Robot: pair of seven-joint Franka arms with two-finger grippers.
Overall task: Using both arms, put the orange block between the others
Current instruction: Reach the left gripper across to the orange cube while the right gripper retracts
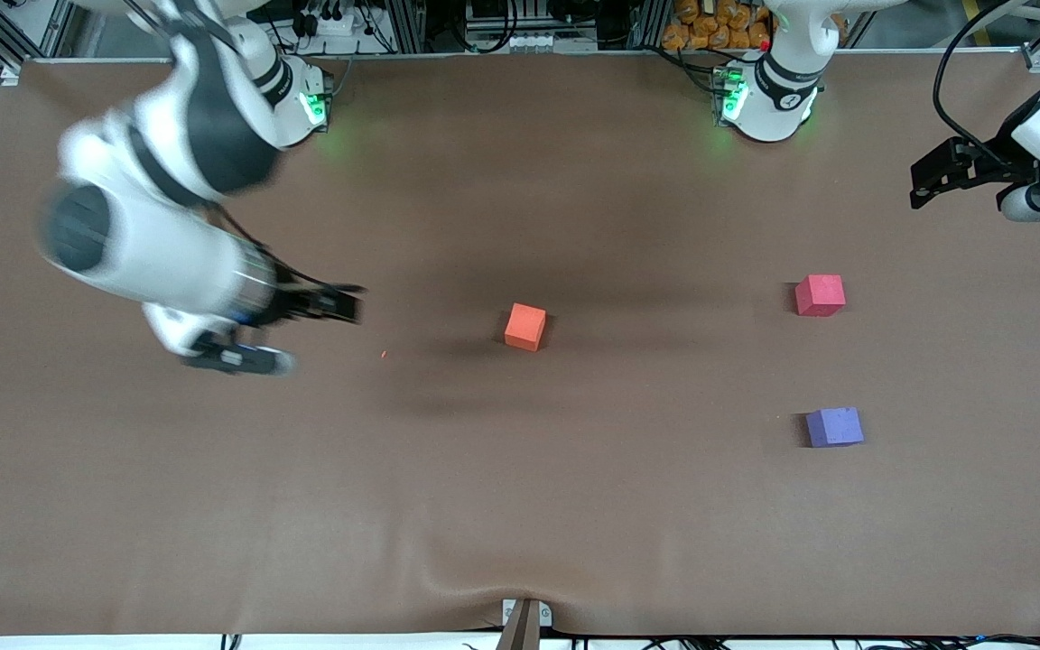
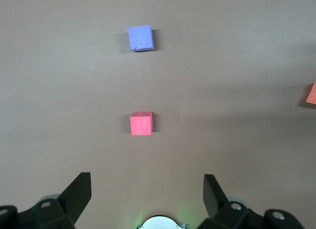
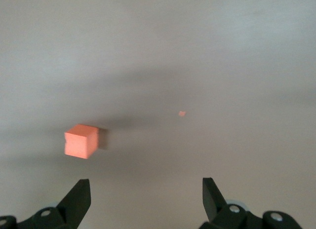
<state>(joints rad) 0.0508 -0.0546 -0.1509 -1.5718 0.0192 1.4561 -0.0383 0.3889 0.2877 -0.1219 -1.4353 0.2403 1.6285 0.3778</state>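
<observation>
The orange block [image 1: 525, 326] [image 3: 80, 140] sits alone on the brown table [image 1: 520, 506], about mid-table. The others stand toward the left arm's end: a red-pink cube [image 1: 820, 295] [image 2: 141, 123], and a purple-blue cube [image 1: 834, 427] [image 2: 141, 38] nearer the front camera, with a bare gap between them. My right gripper [image 1: 348, 305] [image 3: 146, 192] is open and empty over the table, off the orange block toward the right arm's end. My left gripper [image 1: 926, 181] [image 2: 147, 189] hangs open and empty near the table's end, apart from both cubes. The left wrist view catches the orange block [image 2: 312, 93] at its edge.
A tiny orange crumb [image 1: 384, 354] [image 3: 181, 113] lies on the table between the right gripper and the orange block. The two arm bases [image 1: 759, 99] stand along the table's back edge. A small clamp [image 1: 524, 618] sits at the front edge.
</observation>
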